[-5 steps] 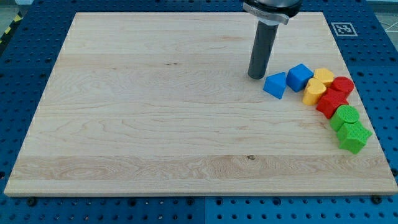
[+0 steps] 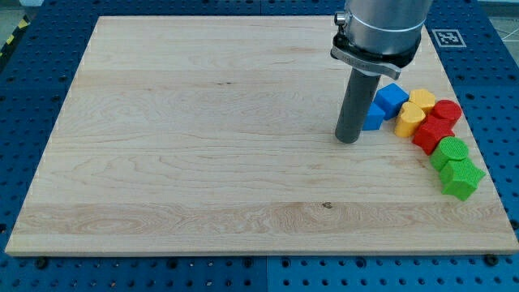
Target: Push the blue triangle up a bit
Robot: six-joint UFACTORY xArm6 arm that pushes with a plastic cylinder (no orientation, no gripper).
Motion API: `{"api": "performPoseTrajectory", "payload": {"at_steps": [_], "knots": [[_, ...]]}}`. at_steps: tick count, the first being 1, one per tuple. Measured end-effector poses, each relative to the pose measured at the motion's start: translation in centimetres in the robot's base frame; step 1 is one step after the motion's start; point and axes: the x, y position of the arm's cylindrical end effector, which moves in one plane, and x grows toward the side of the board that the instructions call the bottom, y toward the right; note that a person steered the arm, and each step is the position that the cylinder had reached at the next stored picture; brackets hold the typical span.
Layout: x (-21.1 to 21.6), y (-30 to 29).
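The blue triangle [image 2: 374, 118] lies on the wooden board [image 2: 203, 146] at the view's right, partly hidden behind my rod. My tip [image 2: 348, 139] rests on the board just below and left of it, at its lower left edge. A blue cube [image 2: 392, 98] sits right above and right of the triangle, touching it or nearly so.
A cluster runs down the board's right side: two yellow blocks [image 2: 421, 100] [image 2: 409, 119], two red blocks [image 2: 446, 111] [image 2: 431, 134] and two green blocks [image 2: 451, 152] [image 2: 461, 178]. The board's right edge is close behind them.
My tip has moved down and slightly right, from the triangle's upper left to its lower left. The rod now covers the left part of the triangle. The triangle has shifted a little right; the other blocks look unmoved.
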Motion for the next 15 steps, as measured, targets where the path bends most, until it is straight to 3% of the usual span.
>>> {"api": "performPoseTrajectory", "payload": {"at_steps": [4, 9, 15], "knots": [[-0.1, 5.3], [-0.2, -3.2], [-0.2, 1.6]]}}
